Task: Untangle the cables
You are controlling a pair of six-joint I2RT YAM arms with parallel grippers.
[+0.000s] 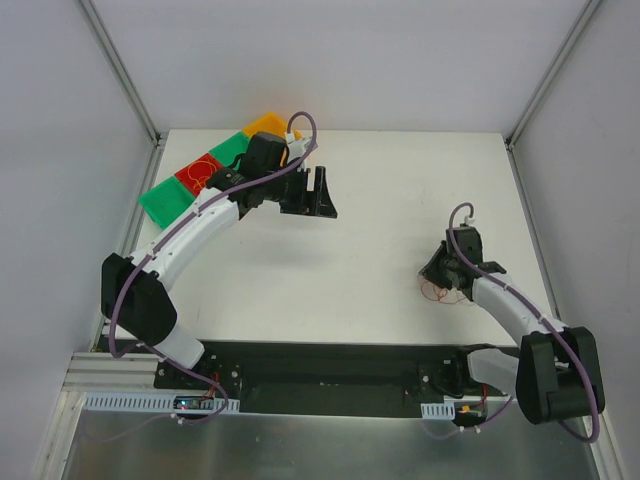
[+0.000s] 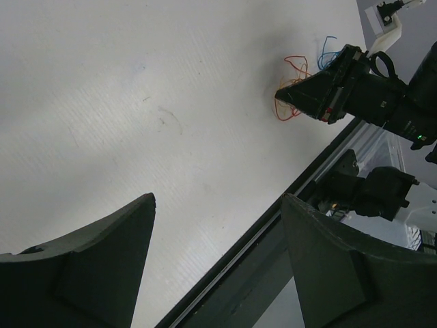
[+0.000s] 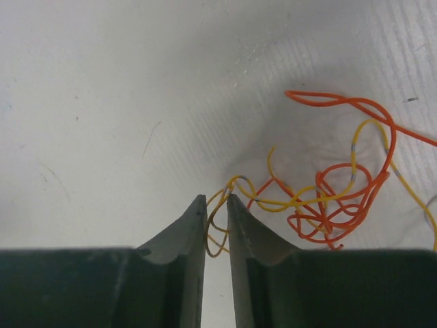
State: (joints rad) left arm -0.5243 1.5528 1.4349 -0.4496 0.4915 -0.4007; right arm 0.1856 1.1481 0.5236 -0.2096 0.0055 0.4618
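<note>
Cables (image 3: 328,205) handle light and limp; right gripper (image 3: 217,201), jaws narrowly apart, straddles a free yellow loop (image 3: 213,254); left gripper (image 2: 218,199) stands spread.

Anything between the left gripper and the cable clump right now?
Nothing lies on the table between them: it is bare from the open left gripper to the cables. The right gripper is already on the clump, though, its jaws nearly closed around a yellow strand, so it crowds any approach.
</note>
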